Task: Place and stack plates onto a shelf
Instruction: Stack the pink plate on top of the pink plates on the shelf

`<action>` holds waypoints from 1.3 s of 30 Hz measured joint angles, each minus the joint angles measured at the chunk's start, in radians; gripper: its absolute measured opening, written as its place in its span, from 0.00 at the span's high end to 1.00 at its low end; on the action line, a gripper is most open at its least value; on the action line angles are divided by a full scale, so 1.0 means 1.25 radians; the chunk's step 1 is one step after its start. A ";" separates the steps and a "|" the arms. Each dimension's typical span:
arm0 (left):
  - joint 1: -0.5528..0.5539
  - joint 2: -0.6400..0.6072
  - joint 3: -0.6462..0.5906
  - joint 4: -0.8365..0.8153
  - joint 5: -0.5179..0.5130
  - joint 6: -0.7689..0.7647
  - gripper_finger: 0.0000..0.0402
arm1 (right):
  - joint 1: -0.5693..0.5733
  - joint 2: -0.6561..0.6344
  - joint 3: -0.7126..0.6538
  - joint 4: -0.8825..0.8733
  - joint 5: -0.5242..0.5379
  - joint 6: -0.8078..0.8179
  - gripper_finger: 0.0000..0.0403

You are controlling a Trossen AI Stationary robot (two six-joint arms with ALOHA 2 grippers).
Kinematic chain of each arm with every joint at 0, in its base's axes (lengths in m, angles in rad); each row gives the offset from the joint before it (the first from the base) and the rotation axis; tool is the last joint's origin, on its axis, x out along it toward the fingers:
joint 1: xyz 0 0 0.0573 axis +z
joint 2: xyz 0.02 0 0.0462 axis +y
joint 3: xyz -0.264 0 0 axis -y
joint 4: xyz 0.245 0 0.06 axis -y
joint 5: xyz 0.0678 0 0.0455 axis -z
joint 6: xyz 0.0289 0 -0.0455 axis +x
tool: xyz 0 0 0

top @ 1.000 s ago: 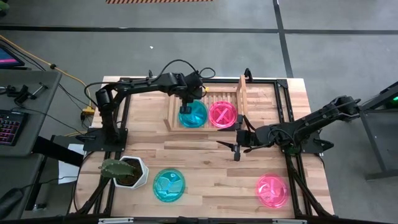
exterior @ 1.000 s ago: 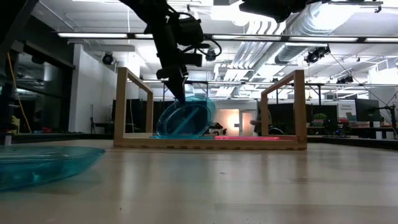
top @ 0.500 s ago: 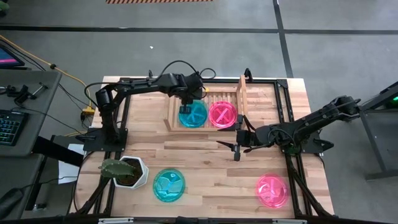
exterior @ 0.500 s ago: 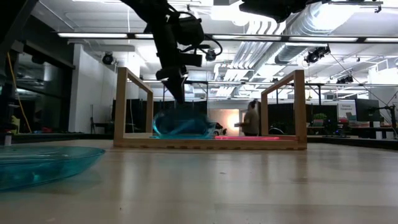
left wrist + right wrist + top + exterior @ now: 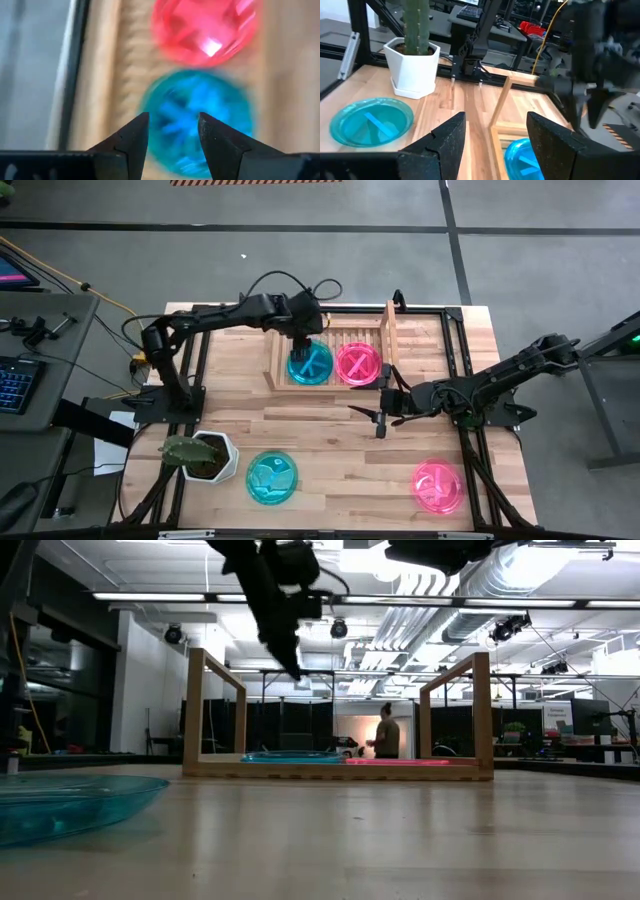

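On the light wooden slatted shelf (image 5: 328, 367), a round translucent teal plastic plate (image 5: 310, 364) lies flat beside a pink one (image 5: 358, 363), probably light, stiff, slippery, best gripped at its rim; left gripper (image 5: 305, 340) hovers above, fingers apart; right gripper (image 5: 381, 415) waits spread over the butcher-block tabletop (image 5: 345, 440).

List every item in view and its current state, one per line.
Left gripper: open, empty, above the shelf's teal plate.
Right gripper: open, empty, over bare table beside the shelf.
Teal plate in shelf: lying flat.
Pink plate in shelf: flat beside it.
Shelf: upright, holding both.
Loose teal plate: flat on the table.
Loose pink plate: flat on the table.
Plant pot: upright.
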 joint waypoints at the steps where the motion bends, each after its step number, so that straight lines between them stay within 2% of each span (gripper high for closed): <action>1: -0.001 -0.017 -0.009 0.021 0.046 -0.026 0.60 | 0.000 0.000 0.000 0.000 0.003 -0.009 0.49; 5: -0.037 -0.097 -0.109 0.212 0.184 -0.075 0.63 | -0.001 0.000 0.000 0.007 0.005 -0.039 0.49; 9: -0.100 -0.183 -0.278 0.478 0.201 -0.115 0.65 | -0.006 0.000 0.000 0.006 0.005 -0.040 0.49; 15: -0.201 -0.284 -0.545 0.866 0.158 -0.154 0.66 | -0.008 0.000 0.000 0.005 0.005 -0.040 0.49; 21: -0.285 -0.345 -0.730 1.162 0.008 -0.171 0.66 | -0.016 0.000 0.000 0.019 0.004 -0.031 0.49; 23: -0.301 -0.354 -0.759 1.215 -0.030 -0.162 0.66 | -0.017 0.000 0.000 0.023 0.004 -0.032 0.49; 26: -0.312 -0.374 -0.773 1.214 -0.058 -0.152 0.66 | -0.017 0.000 0.000 0.023 0.004 -0.034 0.49; 34: -0.313 -0.377 -0.773 1.208 -0.060 -0.151 0.66 | -0.033 0.000 0.000 0.026 0.004 -0.040 0.49; 39: -0.314 -0.377 -0.774 1.220 -0.060 -0.151 0.66 | -0.021 0.000 0.009 0.063 -0.034 0.101 0.49</action>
